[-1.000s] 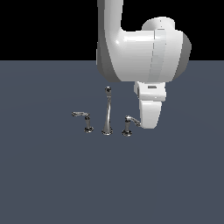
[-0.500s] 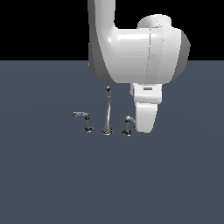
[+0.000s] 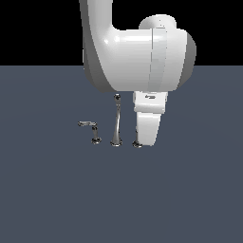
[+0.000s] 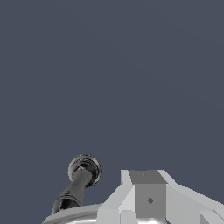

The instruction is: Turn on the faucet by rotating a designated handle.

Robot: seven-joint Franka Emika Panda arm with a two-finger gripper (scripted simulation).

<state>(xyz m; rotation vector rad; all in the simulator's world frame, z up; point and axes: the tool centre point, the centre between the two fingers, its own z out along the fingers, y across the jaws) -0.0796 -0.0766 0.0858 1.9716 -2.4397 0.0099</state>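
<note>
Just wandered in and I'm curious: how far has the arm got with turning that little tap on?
Approach looks done: the hand hangs low over the handle, hiding its lever beside the spout. Whether it is touching or gripping cannot be seen. The twin handle is untouched. Left: the turn itself, which nothing shows.

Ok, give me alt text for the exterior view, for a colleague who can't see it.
A large white robot arm reaches down so its gripper covers the faucet's handle on the exterior view's right, only the base showing. The tall chrome spout and the other lever handle stand uncovered on a dark grey surface.

Open floor [image 3: 190,199] all around; only the slim spout [image 3: 116,124] and twin lever [image 3: 88,125] close beside the tool [image 3: 147,137].
</note>
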